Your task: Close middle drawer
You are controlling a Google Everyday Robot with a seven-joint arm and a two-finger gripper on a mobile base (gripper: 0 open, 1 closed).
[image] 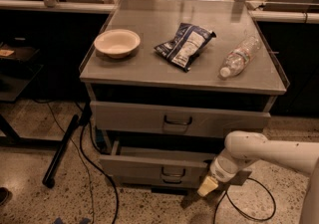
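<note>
Gripper (208,186) sits low, just beside the right end of the middle drawer (144,166), whose front juts past the upper drawer (134,116). Floor before that front is open. To the left, black cables (93,168) and a slanted dark bar (61,152) crowd the floor. On the worktop (149,66), the bowl (117,43), bag (183,45) and bottle (240,56) lie apart.
</note>
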